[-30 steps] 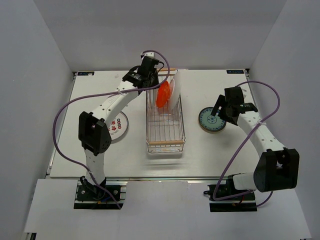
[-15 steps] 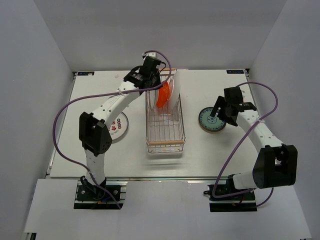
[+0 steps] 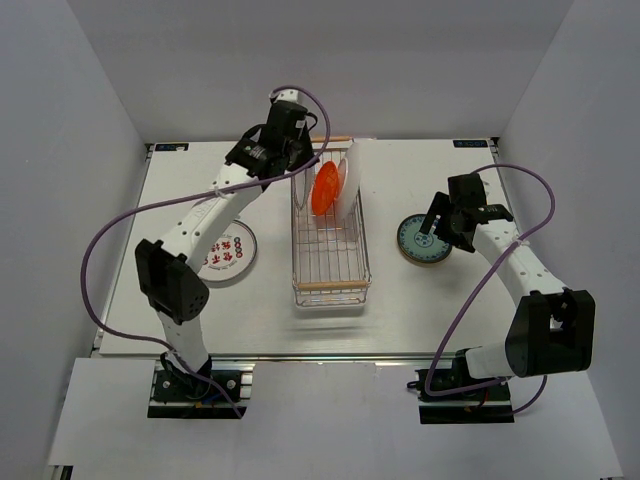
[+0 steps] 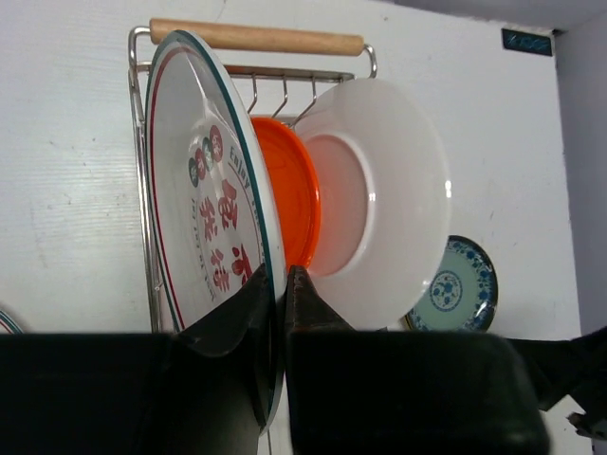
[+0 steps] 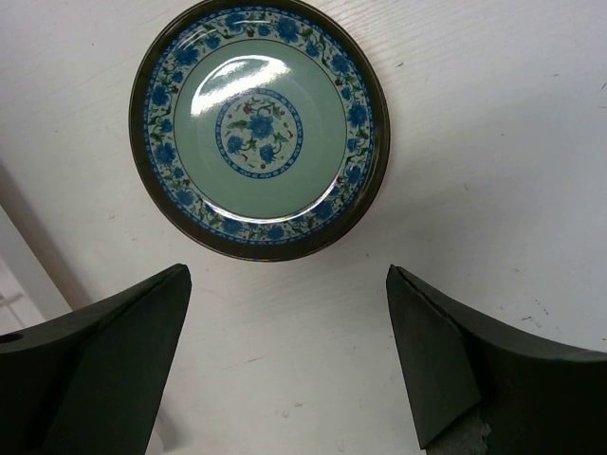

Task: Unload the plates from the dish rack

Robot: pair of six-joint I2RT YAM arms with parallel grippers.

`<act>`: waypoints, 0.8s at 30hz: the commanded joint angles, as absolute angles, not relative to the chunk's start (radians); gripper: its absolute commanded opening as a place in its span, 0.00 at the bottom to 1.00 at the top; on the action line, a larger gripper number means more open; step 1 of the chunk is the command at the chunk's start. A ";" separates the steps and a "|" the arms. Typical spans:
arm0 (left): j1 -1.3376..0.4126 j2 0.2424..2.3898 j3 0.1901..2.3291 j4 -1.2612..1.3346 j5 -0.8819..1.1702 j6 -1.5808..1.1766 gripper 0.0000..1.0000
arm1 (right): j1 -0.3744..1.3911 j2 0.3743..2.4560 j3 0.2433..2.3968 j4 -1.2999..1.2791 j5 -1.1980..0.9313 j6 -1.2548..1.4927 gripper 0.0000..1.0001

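Observation:
My left gripper [image 4: 280, 275] is shut on the rim of a white plate with a teal rim and red marks [image 4: 204, 180], held upright on edge over the far end of the dish rack [image 4: 256, 38]. An orange-red plate [image 4: 289, 190] and a plain white plate [image 4: 379, 199] stand on edge behind it in the rack [image 3: 331, 285]. In the top view the left gripper [image 3: 297, 160] is at the rack's far left corner. My right gripper [image 5: 285, 275] is open and empty, just near of a teal patterned plate [image 5: 259, 128] lying flat on the table.
A white plate with red marks [image 3: 228, 252] lies flat on the table left of the rack. The teal plate [image 3: 424, 239] lies right of the rack under my right gripper [image 3: 437, 222]. The near half of the rack holds no plates.
My left wrist has risen, with the teal-rimmed plate in its grip. The right arm has barely moved.

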State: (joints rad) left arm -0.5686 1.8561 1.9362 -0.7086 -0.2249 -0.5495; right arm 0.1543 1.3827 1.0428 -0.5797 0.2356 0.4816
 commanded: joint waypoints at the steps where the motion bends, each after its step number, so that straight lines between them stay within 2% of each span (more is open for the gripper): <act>1: -0.555 1.734 1.933 -0.650 -0.210 -0.535 0.00 | 0.147 1.373 1.062 -0.583 0.232 0.466 0.89; 9: -0.555 1.579 1.922 -0.618 -0.156 -0.471 0.00 | 0.150 1.373 1.062 -0.581 0.238 0.463 0.89; 14: -0.565 1.542 1.931 -0.759 -0.476 -0.449 0.00 | 0.149 1.374 1.065 -0.584 0.241 0.457 0.89; 18: -0.552 1.533 1.861 -0.931 -0.765 -0.593 0.00 | 0.152 1.393 1.077 -0.600 0.258 0.443 0.89; 22: -0.543 1.514 1.645 -0.902 -0.769 -0.624 0.00 | 0.150 1.397 1.081 -0.604 0.255 0.442 0.89; 24: -0.531 1.541 1.614 -0.926 -0.772 -0.668 0.00 | 0.149 1.396 1.081 -0.604 0.252 0.442 0.89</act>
State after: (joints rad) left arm -0.5385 1.5257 1.6619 -0.8795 -0.6884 -0.5945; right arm 0.1524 1.3949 1.0451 -0.5900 0.2401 0.4591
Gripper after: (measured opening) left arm 0.177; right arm 0.889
